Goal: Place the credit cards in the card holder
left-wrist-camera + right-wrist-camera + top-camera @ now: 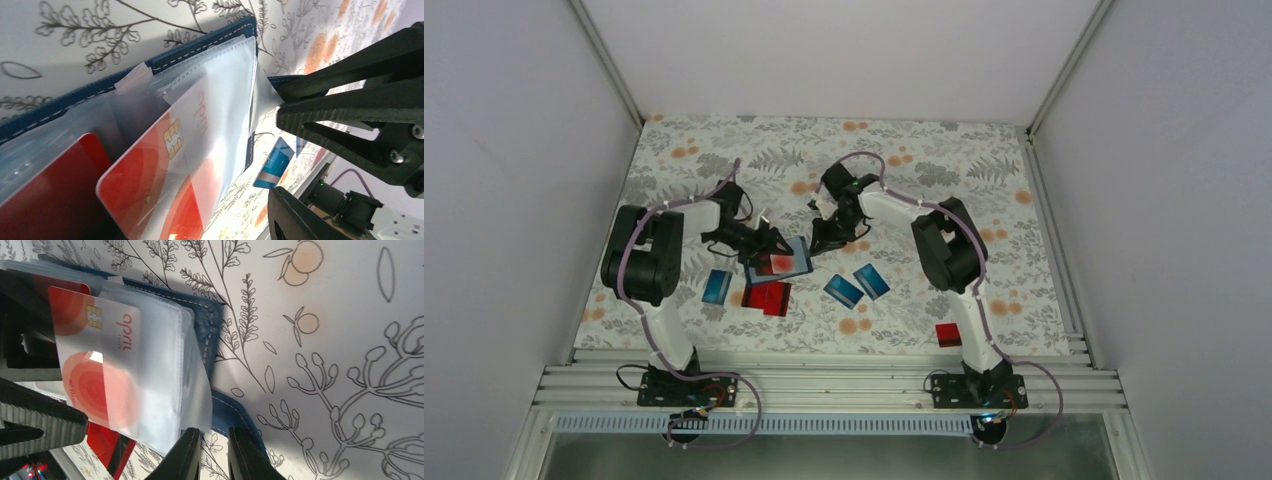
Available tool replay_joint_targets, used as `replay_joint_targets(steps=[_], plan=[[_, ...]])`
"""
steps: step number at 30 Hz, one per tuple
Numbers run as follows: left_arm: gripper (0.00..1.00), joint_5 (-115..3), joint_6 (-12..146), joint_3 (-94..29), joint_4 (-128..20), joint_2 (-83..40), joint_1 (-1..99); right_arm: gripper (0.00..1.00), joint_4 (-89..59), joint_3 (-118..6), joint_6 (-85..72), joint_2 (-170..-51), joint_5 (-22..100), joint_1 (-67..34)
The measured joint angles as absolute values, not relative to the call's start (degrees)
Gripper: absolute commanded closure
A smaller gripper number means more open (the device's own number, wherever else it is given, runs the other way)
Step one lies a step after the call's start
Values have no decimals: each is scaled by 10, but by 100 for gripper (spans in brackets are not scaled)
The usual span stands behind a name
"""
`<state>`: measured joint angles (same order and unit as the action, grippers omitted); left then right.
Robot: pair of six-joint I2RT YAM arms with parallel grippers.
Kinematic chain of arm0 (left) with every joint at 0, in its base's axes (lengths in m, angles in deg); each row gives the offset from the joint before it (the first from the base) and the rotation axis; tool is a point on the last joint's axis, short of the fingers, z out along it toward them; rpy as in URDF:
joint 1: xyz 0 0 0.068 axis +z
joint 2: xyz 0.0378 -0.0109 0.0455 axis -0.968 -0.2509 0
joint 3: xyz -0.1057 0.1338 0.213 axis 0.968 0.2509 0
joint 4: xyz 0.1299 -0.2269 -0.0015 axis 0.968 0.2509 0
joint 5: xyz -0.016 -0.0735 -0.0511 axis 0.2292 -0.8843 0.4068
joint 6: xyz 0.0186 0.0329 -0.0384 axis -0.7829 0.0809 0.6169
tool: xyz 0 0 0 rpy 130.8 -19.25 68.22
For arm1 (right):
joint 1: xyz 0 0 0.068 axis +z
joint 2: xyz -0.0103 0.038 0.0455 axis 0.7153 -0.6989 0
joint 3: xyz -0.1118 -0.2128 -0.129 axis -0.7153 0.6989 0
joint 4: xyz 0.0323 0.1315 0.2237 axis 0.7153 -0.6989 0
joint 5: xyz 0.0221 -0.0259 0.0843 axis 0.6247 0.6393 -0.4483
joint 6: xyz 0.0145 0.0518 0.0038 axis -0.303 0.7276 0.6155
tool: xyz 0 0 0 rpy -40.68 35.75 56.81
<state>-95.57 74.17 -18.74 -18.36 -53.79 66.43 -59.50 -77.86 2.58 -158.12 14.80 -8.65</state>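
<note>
Blue and red plastic cards lie loose on the flower-printed table in the top view. A teal-blue card sits on the near side of the left hand. A striped blue card and a second blue card sit on the near side of the right hand, which makes three blue cards. Two overlapping red cards lie just nearer than the left hand. One more red card lies well apart from both hands. The dark navy folding card holder lies open between the two hands, and both reach onto it.

From the left wrist, the card holder's stitched navy edge frames the clear plastic sleeves. A red-and-white chip card sits partway in one sleeve and a plain red card in the next. The right hand's black fingers come in from the side, and a sleeve corner is drawn to a point between them. The chip card's near end runs out of view.

From the right wrist, the right hand is nearly closed and has the sleeve corner between its fingers beside the navy flap. The left hand's ribbed fingers stand apart at the chip card's far end. They do not grip the card.
</note>
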Motion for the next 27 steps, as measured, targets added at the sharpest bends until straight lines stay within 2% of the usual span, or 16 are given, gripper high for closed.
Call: replay_joint_targets(steps=[6,11,14,20,24,27], plan=[[35,-921,730,-215,-131,-536,661,84,-598,-780,27,-1581,150,-87],[25,-873,724,-246,-80,-536,656,79,-595,-780,32,-1581,148,-87],[18,-843,718,-261,-52,-536,654,75,-593,-780,36,-1581,147,-87],[7,-796,713,-282,-12,-534,653,61,-590,-781,43,-1581,145,-87],[0,-773,713,-289,5,-533,653,57,-590,-781,45,-1581,138,-87],[0,-757,713,-294,14,-532,651,57,-590,-781,46,-1581,129,-87]])
